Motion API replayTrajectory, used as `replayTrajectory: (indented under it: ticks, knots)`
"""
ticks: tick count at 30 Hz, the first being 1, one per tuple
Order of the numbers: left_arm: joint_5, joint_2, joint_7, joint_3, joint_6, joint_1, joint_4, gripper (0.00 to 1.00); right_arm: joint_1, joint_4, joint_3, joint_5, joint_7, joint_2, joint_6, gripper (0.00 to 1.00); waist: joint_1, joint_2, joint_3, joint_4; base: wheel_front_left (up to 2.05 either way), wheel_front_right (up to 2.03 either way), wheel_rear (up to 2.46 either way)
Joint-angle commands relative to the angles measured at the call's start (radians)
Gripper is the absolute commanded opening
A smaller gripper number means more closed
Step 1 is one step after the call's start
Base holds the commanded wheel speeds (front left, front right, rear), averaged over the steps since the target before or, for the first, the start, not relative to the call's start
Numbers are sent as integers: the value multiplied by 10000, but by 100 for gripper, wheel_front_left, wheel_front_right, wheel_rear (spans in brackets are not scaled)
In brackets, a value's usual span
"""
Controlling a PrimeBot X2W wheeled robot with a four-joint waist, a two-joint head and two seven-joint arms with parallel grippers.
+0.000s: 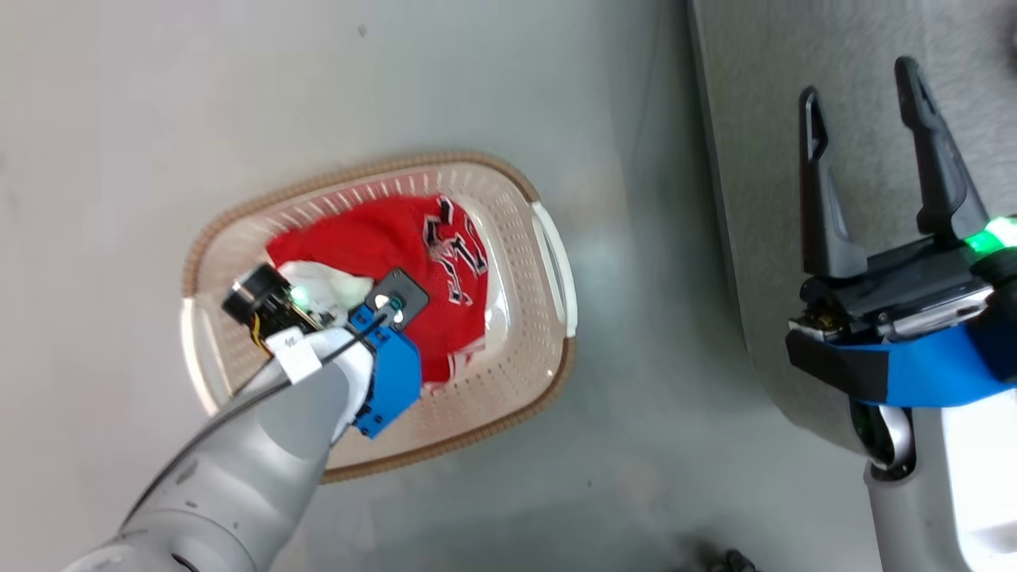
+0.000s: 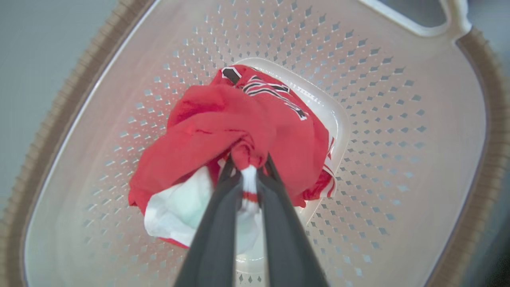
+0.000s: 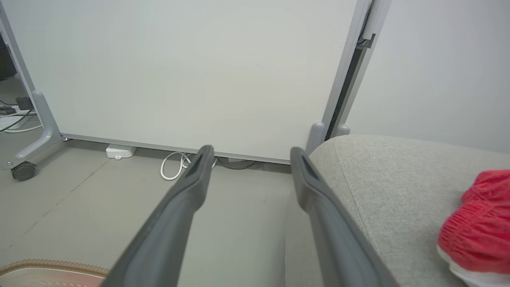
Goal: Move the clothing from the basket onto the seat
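A: Left gripper?
B: Pinched shut on a bunched fold of the clothing, low in the basket beneath its tips, probably to lift it clear. Right gripper spread wide, empty, over the seat

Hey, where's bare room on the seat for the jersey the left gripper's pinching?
The seat is bare between its rounded corner and the red garment lying on it, right beside the open right gripper. It's crowded where that garment sits.
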Motion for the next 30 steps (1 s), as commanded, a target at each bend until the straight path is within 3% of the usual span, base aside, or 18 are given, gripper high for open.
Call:
replayTrajectory:
  ticks: [1,12,20,30]
  knots:
    - [-213,-76,-206,141,-53,167,-60,0,195,120,-30,20,-2,-73,2,100,1,0,-695,241,0,0,0]
    - [-1152,-188,-1115,505,-46,989,-399,0,941,802,-148,68,-3,-149,3,100,1,0,-2494,653,0,0,0]
    - [-1814,254,-1373,859,-46,1668,-1327,0,1669,1242,-141,136,-3,-105,3,100,1,0,-3996,860,0,0,0]
    - [-1409,775,-1366,2126,52,2273,-3156,0,2286,1610,-54,225,-3,-86,3,100,1,0,-5324,1135,0,0,0]
